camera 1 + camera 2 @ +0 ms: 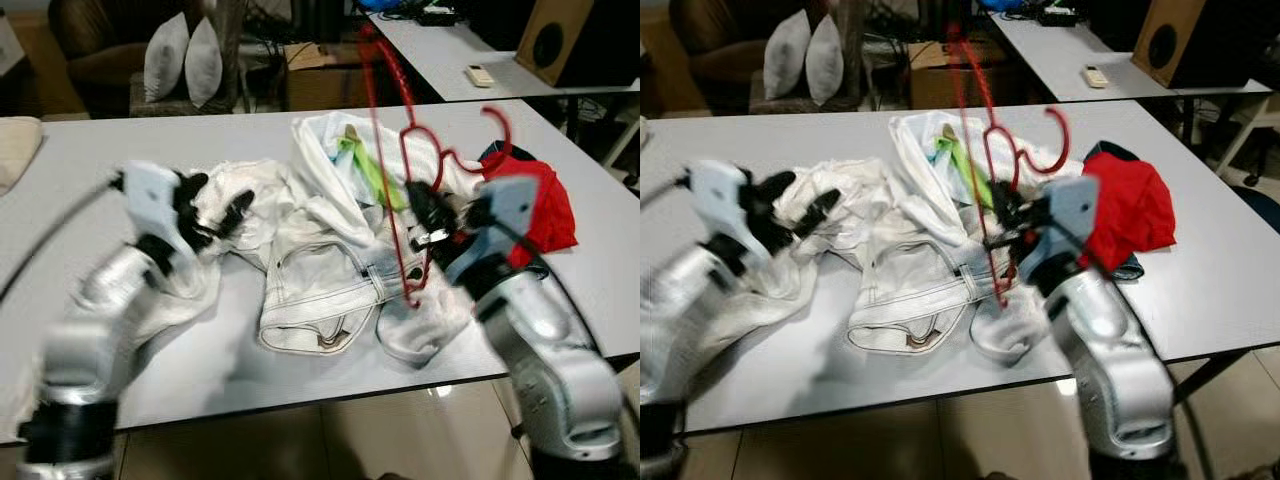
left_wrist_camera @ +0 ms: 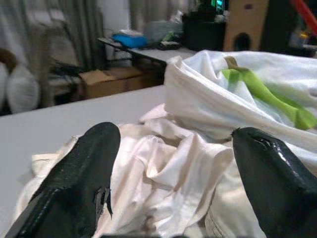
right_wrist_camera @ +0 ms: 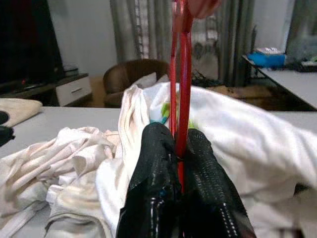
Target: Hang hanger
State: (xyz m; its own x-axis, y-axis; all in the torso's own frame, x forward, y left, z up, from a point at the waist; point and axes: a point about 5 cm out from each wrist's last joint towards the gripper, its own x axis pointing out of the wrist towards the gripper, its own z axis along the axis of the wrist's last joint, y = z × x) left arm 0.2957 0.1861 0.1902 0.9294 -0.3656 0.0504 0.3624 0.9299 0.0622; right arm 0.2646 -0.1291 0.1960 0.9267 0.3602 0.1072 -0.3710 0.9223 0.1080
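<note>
Right gripper (image 3: 181, 163) had its two black fingers pressed together on the red hanger (image 1: 405, 150), pinching its wire near the low end, over the white clothes pile (image 1: 320, 250) on the grey table (image 1: 100, 140). Hanger's long axis ran near-upright from the jaws, leaning up and slightly left, hook (image 1: 497, 120) off to the right above the red garment (image 1: 540, 200). Left gripper (image 1: 215, 215) sat spread and empty over the left of the pile, well apart from the hanger, so right arm was the nearer one.

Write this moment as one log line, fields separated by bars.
right gripper: shut on red hanger, raised | left gripper: open above white clothes | table
</note>
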